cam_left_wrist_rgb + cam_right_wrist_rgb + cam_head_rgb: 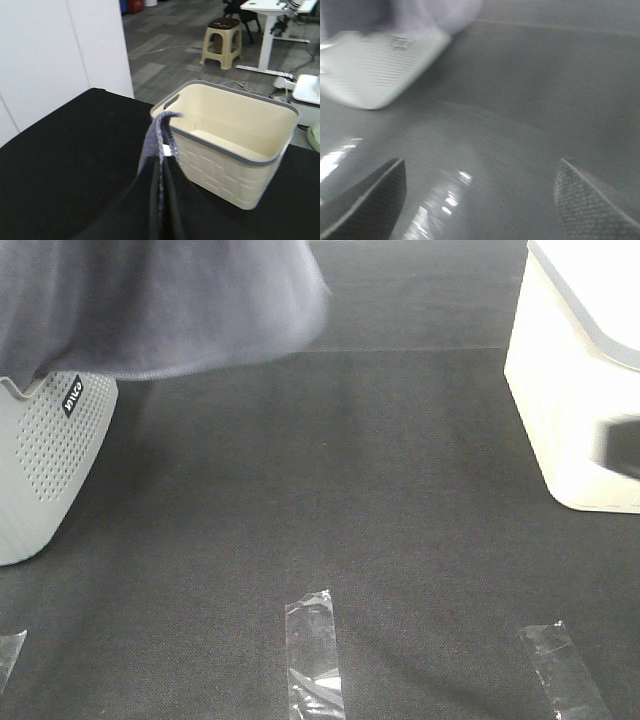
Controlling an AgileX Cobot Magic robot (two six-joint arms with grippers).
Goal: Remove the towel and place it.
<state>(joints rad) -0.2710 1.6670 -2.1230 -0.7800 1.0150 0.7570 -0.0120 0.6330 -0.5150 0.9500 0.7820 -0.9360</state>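
The greyish-lavender towel [150, 300] hangs lifted at the top left, its lower edge hanging free in front of the grey perforated basket [45, 460]. In the left wrist view my left gripper [163, 165] is shut on a fold of the towel [156, 132], and the cream basket [235, 160] stands open just beyond it. The left gripper itself is hidden in the high view. My right gripper [480, 167] is open and holds nothing, well above the dark table. It faces the grey basket [380, 70] and the blurred towel [435, 15].
The cream basket [570, 390] stands at the right, with a dark blurred shape [620, 445] in front of it at the frame edge. Strips of clear tape [313, 650] lie along the front of the black table [350, 490]. Beyond the table are a stool [222, 40] and floor.
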